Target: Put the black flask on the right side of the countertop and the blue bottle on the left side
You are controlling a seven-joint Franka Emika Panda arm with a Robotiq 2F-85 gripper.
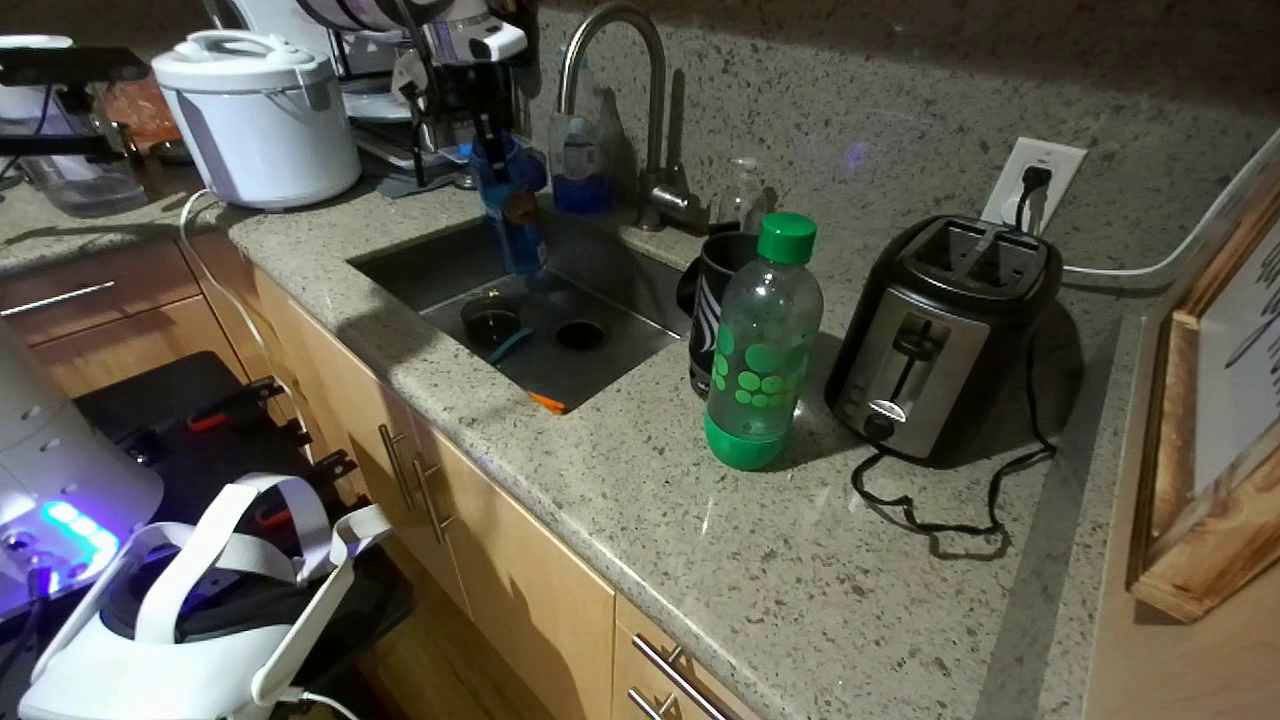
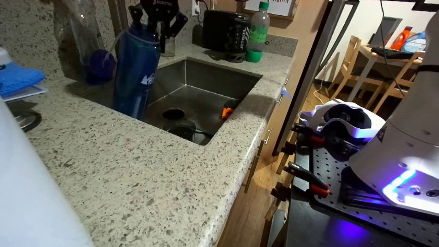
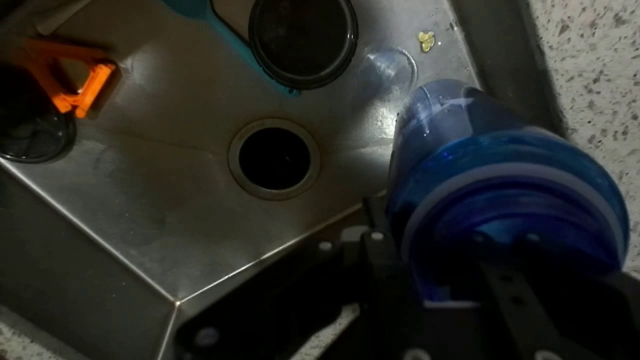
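My gripper (image 2: 151, 38) is shut on the top of the blue bottle (image 2: 134, 73), over the sink. In the wrist view one finger (image 3: 380, 260) lies along the outside of the rim; the other seems to reach inside the mouth, though it is dark there. The blue bottle leans slightly, its lower end within the sink (image 1: 640, 285); whether its base touches the bottom cannot be told. A round blue-purple cap (image 2: 102, 65) hangs beside it on a strap. The black flask (image 2: 237, 41) stands upright on the countertop (image 2: 151, 178), partly behind the green bottle in an exterior view.
The green bottle (image 1: 763, 350) and the toaster (image 1: 940, 340) stand near the black flask. A faucet (image 1: 655, 110), a soap container (image 1: 582, 175) and a glass jar (image 1: 740, 195) line the back. An orange item (image 3: 90, 85) and dark lid (image 3: 302, 42) lie in the sink.
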